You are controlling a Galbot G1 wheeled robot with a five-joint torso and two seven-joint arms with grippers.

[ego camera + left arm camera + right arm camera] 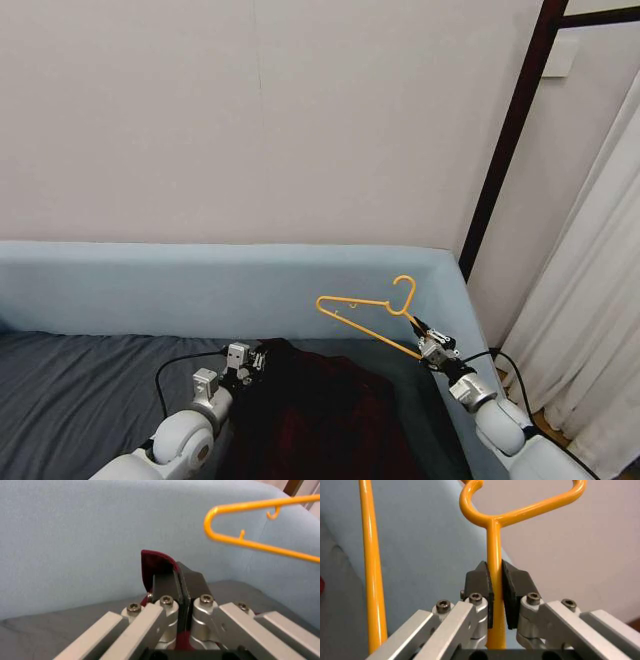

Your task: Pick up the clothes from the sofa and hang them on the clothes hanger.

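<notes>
Clamped the right end effector (497, 583) on the neck of an orange plastic hanger (493, 543), pads shut tight just under the hook, apparently to hold the frame steady and raised above the right end of the pale blue sofa (200, 285). Presented the hanger's rounded shoulder toward the left arm, probably so cloth could be fed onto it. Closed the left end effector (179, 579) on a fold of the dark red garment (320, 410), with a hemmed edge poking up past the pads, near the hanger's tip but apart from it. Left the bulk of the garment heaped on the dark grey seat cover (80, 380), between the two arms and close to the backrest. Looked deep maroon, nearly black in the folds, matte and limp. Judged likely to sag and slide unless the opening was spread before threading.
</notes>
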